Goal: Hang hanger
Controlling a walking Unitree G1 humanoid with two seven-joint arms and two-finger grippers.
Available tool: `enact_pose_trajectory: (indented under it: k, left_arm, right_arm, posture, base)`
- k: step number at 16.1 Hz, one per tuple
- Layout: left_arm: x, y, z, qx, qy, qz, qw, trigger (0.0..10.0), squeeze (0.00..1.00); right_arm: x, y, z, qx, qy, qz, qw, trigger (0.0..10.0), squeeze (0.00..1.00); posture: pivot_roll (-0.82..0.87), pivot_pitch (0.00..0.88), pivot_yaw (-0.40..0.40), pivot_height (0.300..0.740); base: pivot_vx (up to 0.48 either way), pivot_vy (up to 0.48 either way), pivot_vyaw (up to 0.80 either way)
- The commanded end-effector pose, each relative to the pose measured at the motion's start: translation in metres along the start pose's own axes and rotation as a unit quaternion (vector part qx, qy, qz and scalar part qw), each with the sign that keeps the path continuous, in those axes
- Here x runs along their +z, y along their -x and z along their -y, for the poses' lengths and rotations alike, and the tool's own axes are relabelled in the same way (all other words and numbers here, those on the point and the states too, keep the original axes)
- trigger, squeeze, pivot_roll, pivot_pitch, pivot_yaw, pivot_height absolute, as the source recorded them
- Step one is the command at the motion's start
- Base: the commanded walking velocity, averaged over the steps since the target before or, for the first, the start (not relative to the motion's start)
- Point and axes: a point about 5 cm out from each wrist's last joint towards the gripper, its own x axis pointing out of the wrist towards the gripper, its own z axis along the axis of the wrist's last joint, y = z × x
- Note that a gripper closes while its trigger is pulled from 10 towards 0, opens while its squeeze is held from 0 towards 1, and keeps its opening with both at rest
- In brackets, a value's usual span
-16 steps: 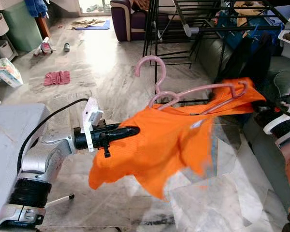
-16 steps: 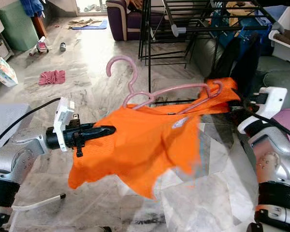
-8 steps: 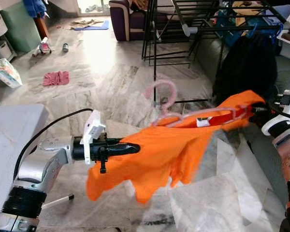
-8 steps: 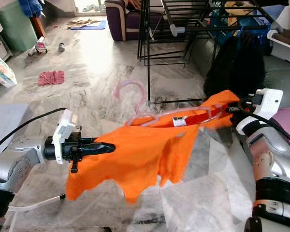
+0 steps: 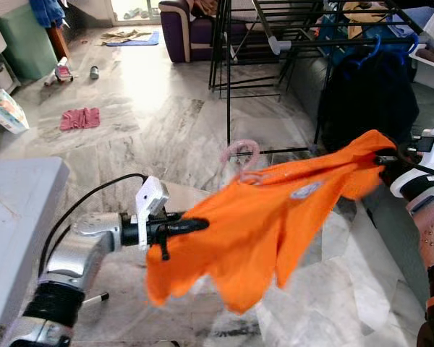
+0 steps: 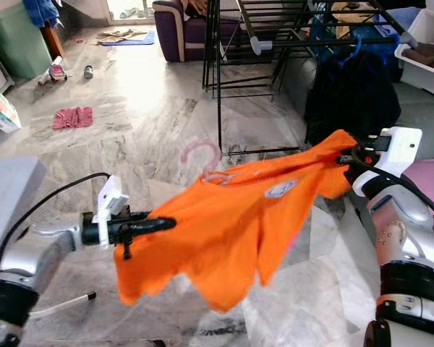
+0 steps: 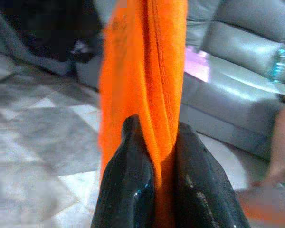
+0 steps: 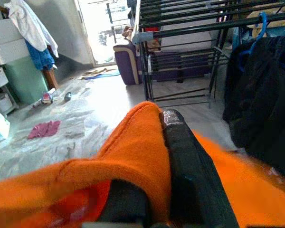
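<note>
Since 1.0 s ago the orange shirt (image 5: 260, 231) has sagged lower, leaving little more than the pink hanger (image 5: 240, 155) hook showing. Left gripper (image 5: 192, 226) pinches one sleeve edge; right gripper (image 6: 347, 157) clamps the opposite shoulder. Slack cloth could shed the hanger. Ahead, the black drying rack (image 5: 275, 43) holds dark clothes (image 5: 365, 94).

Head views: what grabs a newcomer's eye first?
The orange shirt stretched in mid-air between the two arms: the left claw pinches one edge, the right claw the other. A pink hanger hook pokes up from its collar. Behind stands a black drying rack with dark clothes hung on it.
</note>
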Motion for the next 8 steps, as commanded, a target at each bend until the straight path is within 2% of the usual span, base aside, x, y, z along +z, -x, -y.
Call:
enact_pose_trajectory:
  k: [1, 2, 3, 4, 6, 8]
  left_arm:
    - [0.006, 0.009, -0.016, 0.073, -0.023, 0.009, 0.997, 0.0, 0.0]
    - [0.005, 0.009, -0.017, 0.08, -0.028, 0.008, 0.996, 0.0, 0.0]
    - [0.001, 0.002, -0.014, 0.085, -0.067, -0.023, 0.994, 0.0, 0.0]
    - [0.0, -0.002, -0.014, 0.092, -0.072, -0.026, 0.993, 0.0, 0.0]
    - [0.003, -0.022, -0.011, 0.121, -0.067, 0.006, 0.99, 0.0, 0.0]
    - [0.005, -0.032, -0.005, 0.118, -0.067, 0.019, 0.991, 0.0, 0.0]
  right_arm:
    - [0.006, 0.003, 0.005, -0.009, 0.015, 0.011, 1.0, 0.0, 0.0]
    - [0.005, 0.003, 0.003, -0.006, 0.016, 0.01, 1.0, 0.0, 0.0]
    - [0.003, 0.0, -0.008, 0.018, 0.02, 0.007, 1.0, 0.0, 0.0]
    - [0.002, -0.002, -0.012, 0.027, 0.02, 0.005, 0.999, 0.0, 0.0]
    - [-0.008, -0.006, -0.029, 0.053, 0.02, -0.006, 0.998, 0.0, 0.0]
    - [-0.013, -0.007, -0.035, 0.062, 0.024, -0.012, 0.998, 0.0, 0.0]
  posture:
    - [0.0, 0.089, -0.036, 0.74]
    - [0.0, 0.09, -0.037, 0.74]
    - [0.0, 0.091, -0.037, 0.74]
    - [0.0, 0.09, -0.037, 0.74]
    - [0.0, 0.089, -0.038, 0.74]
    - [0.0, 0.088, -0.039, 0.74]
  base:
    - [0.0, 0.0, 0.0]
    - [0.0, 0.0, 0.0]
    - [0.0, 0.0, 0.0]
    - [0.0, 0.0, 0.0]
    - [0.0, 0.0, 0.0]
    - [0.0, 0.0, 0.0]
